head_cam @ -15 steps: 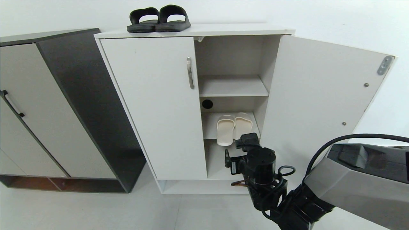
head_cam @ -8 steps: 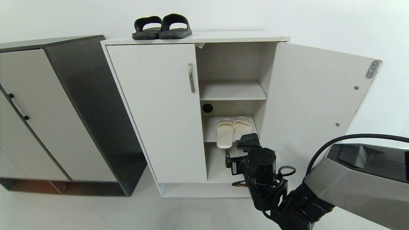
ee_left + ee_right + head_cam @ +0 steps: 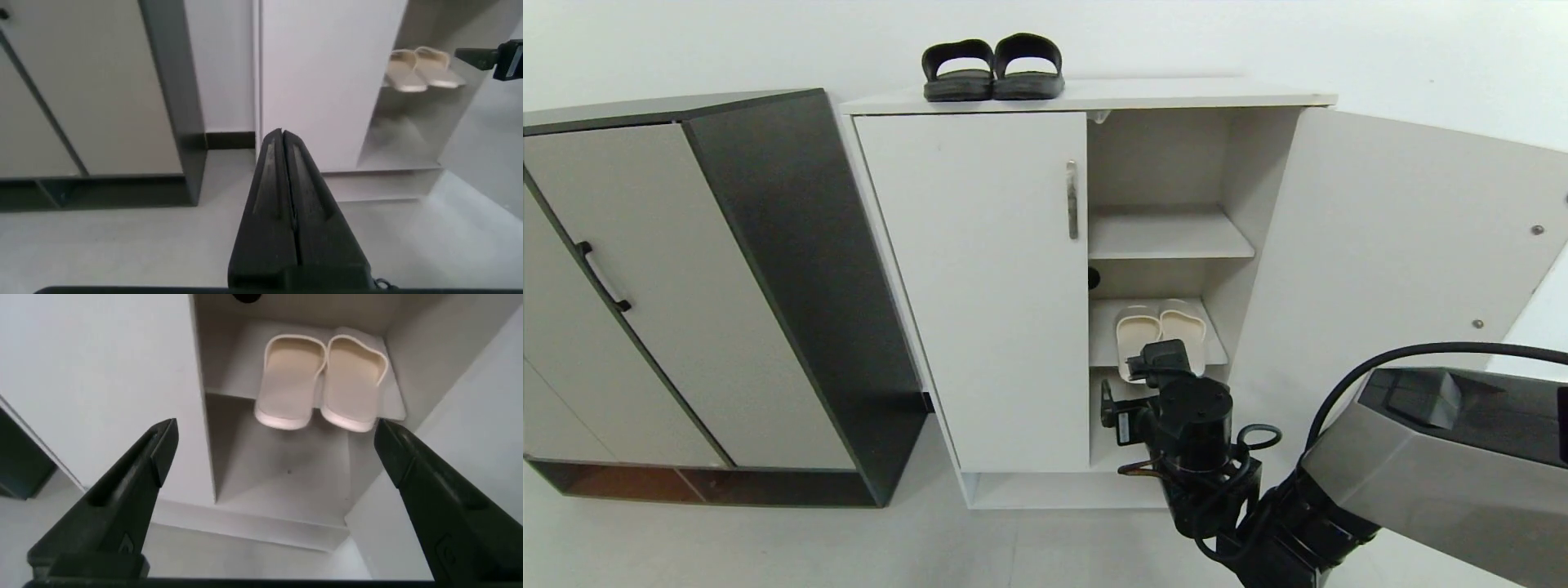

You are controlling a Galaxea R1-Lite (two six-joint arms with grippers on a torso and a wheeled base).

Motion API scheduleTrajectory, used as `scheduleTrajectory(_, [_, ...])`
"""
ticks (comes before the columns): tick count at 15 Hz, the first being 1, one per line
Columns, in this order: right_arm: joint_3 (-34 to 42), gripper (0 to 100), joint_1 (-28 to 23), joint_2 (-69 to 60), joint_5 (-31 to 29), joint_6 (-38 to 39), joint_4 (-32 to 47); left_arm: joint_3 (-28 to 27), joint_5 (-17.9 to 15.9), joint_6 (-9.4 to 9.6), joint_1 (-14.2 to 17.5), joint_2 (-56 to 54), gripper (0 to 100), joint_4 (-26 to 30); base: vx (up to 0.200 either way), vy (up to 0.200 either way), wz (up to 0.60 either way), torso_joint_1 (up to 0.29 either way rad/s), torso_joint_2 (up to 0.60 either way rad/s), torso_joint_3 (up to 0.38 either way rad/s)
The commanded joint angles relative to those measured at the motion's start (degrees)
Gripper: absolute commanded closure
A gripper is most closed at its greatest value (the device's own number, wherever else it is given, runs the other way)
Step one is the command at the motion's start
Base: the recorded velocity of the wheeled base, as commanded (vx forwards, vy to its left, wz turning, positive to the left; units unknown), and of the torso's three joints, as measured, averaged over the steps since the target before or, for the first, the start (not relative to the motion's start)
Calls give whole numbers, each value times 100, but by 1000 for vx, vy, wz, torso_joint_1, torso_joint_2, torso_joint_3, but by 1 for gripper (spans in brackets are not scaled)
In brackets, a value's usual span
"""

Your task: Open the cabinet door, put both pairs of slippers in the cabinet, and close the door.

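Observation:
The white cabinet (image 3: 1086, 91) stands with its right door (image 3: 1405, 245) swung open and its left door (image 3: 980, 286) closed. A black pair of slippers (image 3: 992, 69) sits on the cabinet's top. A cream pair of slippers (image 3: 1160, 325) (image 3: 323, 380) (image 3: 423, 69) lies on the middle shelf. My right gripper (image 3: 276, 437) hangs open and empty just in front of that shelf, slightly below the cream pair. My left gripper (image 3: 283, 163) is shut on nothing, low over the floor before the closed left door.
A dark grey cabinet (image 3: 784, 269) with beige doors stands close to the white one's left side. The open door juts out on the right beside my right arm (image 3: 1184, 425). The top shelf (image 3: 1168, 237) and bottom compartment (image 3: 278, 474) hold nothing. Bare tiled floor (image 3: 768, 547) lies in front.
The whole head picture has shifted, with both cabinets sliding rightward, so the camera moved. My right arm keeps the same pose. Both pairs of slippers stay in place.

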Motion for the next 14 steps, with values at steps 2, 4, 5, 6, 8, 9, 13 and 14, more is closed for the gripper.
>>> scheduleTrajectory(2, [10, 0, -2, 17, 0, -22, -8, 0, 1, -2, 0, 6, 100, 0, 0, 200, 0, 2, 2, 2])
scheduleTrajectory(4, [28, 0, -2, 8, 0, -22, -8, 0, 1, -2, 0, 6, 100, 0, 0, 200, 0, 2, 5, 5])
scheduleTrajectory(5, [28, 0, -2, 17, 9, -22, -8, 0, 1, -2, 0, 6, 100, 0, 0, 200, 0, 2, 2, 7])
scheduleTrajectory(6, [45, 0, -2, 17, 26, -31, -8, 0, 1, -2, 0, -2, 100, 0, 0, 200, 0, -2, 7, -2])
scheduleTrajectory(8, [81, 0, -63, 17, 35, -171, -60, 0, 1, -2, 0, 6, 100, 0, 0, 200, 0, 2, 0, 2])
scheduleTrajectory(9, [81, 0, -72, 17, 35, -224, -87, 0, 1, -2, 0, -2, 100, 0, 0, 200, 0, 2, 7, 2])
scheduleTrajectory(13, [107, 0, -72, 35, 26, -303, -113, 0, 1, -2, 0, 6, 100, 0, 0, 0, 0, 0, 0, 0])
scheduleTrajectory(14, [107, 0, -72, 35, 26, -303, -113, 0, 1, -2, 0, -2, 100, 0, 0, 0, 0, 0, 0, 0])
